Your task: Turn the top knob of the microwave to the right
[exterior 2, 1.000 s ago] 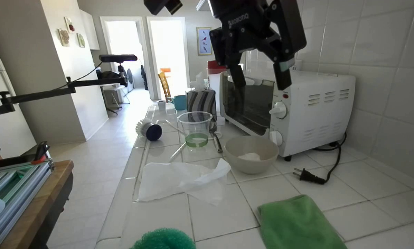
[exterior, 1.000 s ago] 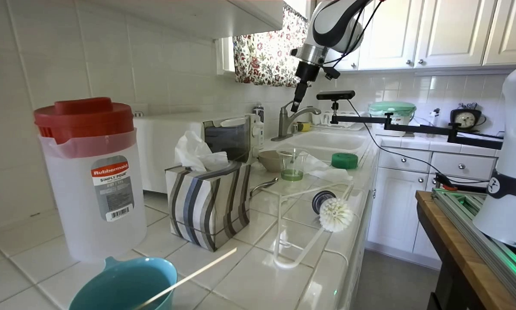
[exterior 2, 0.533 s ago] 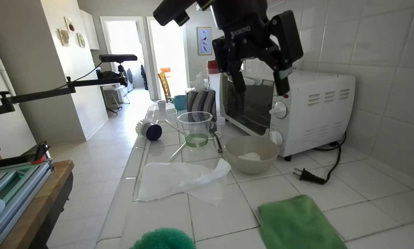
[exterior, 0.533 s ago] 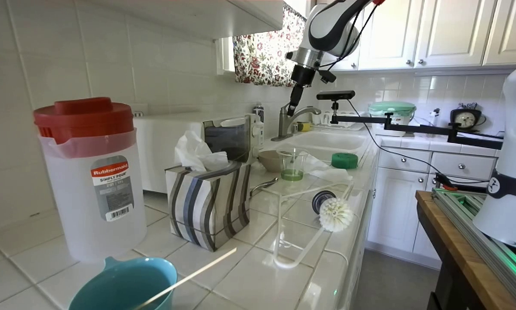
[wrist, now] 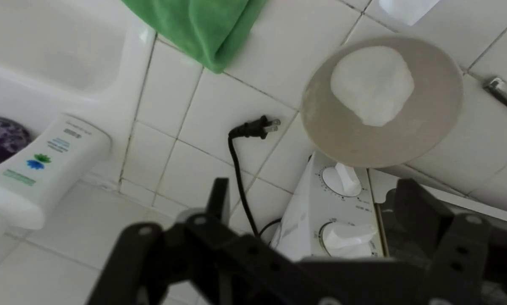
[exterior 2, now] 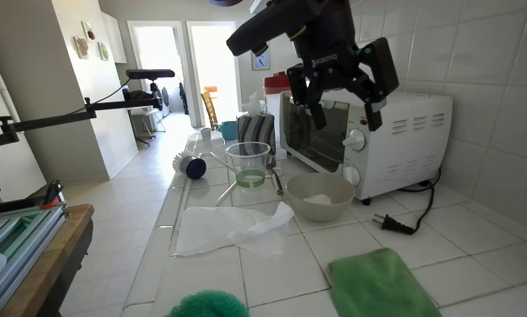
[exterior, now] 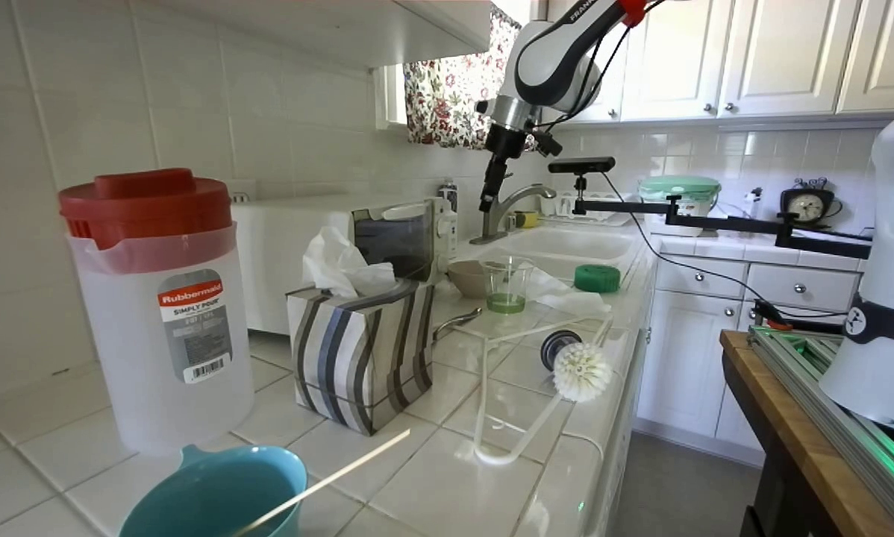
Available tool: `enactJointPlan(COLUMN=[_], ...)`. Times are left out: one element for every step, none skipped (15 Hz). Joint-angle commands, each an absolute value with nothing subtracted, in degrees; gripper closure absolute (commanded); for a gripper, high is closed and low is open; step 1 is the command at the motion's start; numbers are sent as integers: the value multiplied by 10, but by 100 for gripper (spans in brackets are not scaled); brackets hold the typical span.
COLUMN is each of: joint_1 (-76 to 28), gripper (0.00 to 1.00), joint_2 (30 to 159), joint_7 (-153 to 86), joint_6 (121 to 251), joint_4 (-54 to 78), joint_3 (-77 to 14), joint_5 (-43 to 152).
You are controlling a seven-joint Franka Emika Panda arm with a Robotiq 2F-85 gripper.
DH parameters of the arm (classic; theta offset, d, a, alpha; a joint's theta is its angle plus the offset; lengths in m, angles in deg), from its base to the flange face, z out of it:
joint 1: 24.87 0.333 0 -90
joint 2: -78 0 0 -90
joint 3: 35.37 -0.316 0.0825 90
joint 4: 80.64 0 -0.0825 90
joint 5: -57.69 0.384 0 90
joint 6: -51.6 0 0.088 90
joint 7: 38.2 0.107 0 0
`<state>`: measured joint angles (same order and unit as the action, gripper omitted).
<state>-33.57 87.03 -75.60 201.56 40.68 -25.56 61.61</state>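
Observation:
The microwave is a white boxy appliance (exterior 2: 415,147) with a dark glass door; it also shows in an exterior view (exterior: 286,224). Its front panel has a white top knob (exterior 2: 355,140) and a lower knob (exterior 2: 351,175). In the wrist view the top knob (wrist: 348,239) is partly hidden by the gripper body, and the lower knob (wrist: 342,180) is in clear view beside the bowl. My gripper (exterior 2: 346,123) is open, pointing down, in front of and above the knob panel, apart from it. In the wrist view its fingers (wrist: 315,190) are spread wide with nothing between them.
A beige bowl (exterior 2: 320,196) with something white inside stands before the microwave. A clear cup (exterior 2: 248,163), a green cloth (exterior 2: 380,281), a black plug (exterior 2: 394,223), a striped tissue box (exterior: 365,350) and a red-lidded pitcher (exterior: 160,321) share the counter. A faucet (exterior: 492,216) stands behind.
My gripper has come lower and closer to the microwave's front, still open. In the exterior views it moved down, to the left in one view and to the right in another. The knobs look unchanged.

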Motion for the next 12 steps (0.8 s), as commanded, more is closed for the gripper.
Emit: enactJointPlan(joint_1=[-351,-351,-351,-351,-350,-350,-349,-348,-347,-345,-342,-340], gripper=[0,0,0,0,0,0,0,0,0,0,0,0], joint_2=[900,905,912,917,923,929,934,939,944,948,954,958], joint_7=[-765,-763,-762,-762,-759,-757,-753,-749,-747,-740,-733,-724], joint_6=[2024,2025,2024,2023,2020,2019,2016,2014,2013,2010,2006,2000], joint_4=[373,367,360,354,346,341,334,329,324,317,311,305], joint_3=[-275,-278,-282,-286,-289,-292,-294,-296,-299,-299,-299,-299], joint_5=[597,592,587,585,581,577,573,567,564,556,548,537])
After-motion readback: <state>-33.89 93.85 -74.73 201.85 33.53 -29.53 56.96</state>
